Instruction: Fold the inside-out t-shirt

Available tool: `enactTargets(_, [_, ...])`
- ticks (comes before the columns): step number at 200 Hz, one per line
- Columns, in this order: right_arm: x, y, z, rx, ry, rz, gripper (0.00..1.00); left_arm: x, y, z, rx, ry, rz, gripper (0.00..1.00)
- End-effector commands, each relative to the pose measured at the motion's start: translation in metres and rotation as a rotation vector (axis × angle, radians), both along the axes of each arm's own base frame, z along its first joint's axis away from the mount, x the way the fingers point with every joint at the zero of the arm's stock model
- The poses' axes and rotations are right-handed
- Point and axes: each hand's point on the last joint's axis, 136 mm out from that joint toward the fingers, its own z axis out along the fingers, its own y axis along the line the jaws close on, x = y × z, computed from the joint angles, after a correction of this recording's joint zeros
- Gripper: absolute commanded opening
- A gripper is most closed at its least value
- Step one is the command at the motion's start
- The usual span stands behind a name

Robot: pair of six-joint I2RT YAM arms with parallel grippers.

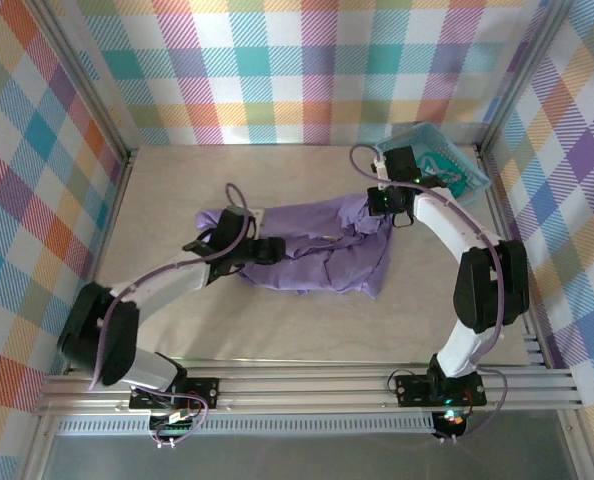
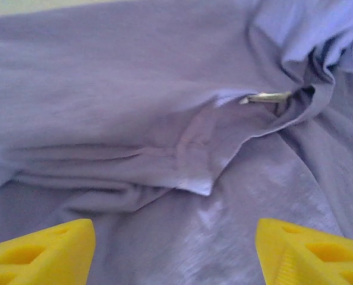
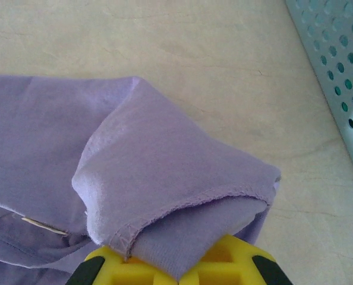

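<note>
Lavender t-shirt (image 1: 312,262), soft wrinkled cotton, lies bunched mid worktop (image 1: 177,180). L tool (image 2: 176,249) is open, yellow jaws wide apart over the cloth. R tool (image 3: 176,270) is clamped on a stitched hem fold nr the perforated teal basket (image 3: 337,53).
</note>
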Motion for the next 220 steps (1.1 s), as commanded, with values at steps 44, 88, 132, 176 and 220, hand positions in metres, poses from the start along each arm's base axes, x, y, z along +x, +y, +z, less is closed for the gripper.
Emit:
enactTargets(44, [0.002, 0.001, 0.019, 0.032, -0.049, 0.003, 0.00, 0.026, -0.037, -0.045, 0.142, 0.090, -0.112, 0.67])
enactTargets(88, [0.003, -0.002, 0.021, 0.032, -0.052, 0.005, 0.00, 0.032, -0.037, -0.060, 0.176, 0.119, -0.096, 0.51])
enactTargets(132, [0.003, -0.001, 0.023, 0.042, -0.056, 0.005, 0.00, 0.029, -0.033, -0.065, 0.202, 0.141, -0.096, 0.49])
enactTargets(176, [0.004, 0.001, 0.023, 0.053, -0.059, 0.007, 0.00, 0.020, -0.026, -0.074, 0.217, 0.156, -0.088, 0.52])
enactTargets(220, [0.004, 0.000, 0.029, 0.056, -0.074, 0.004, 0.00, 0.027, -0.026, -0.061, 0.221, 0.119, -0.068, 0.21])
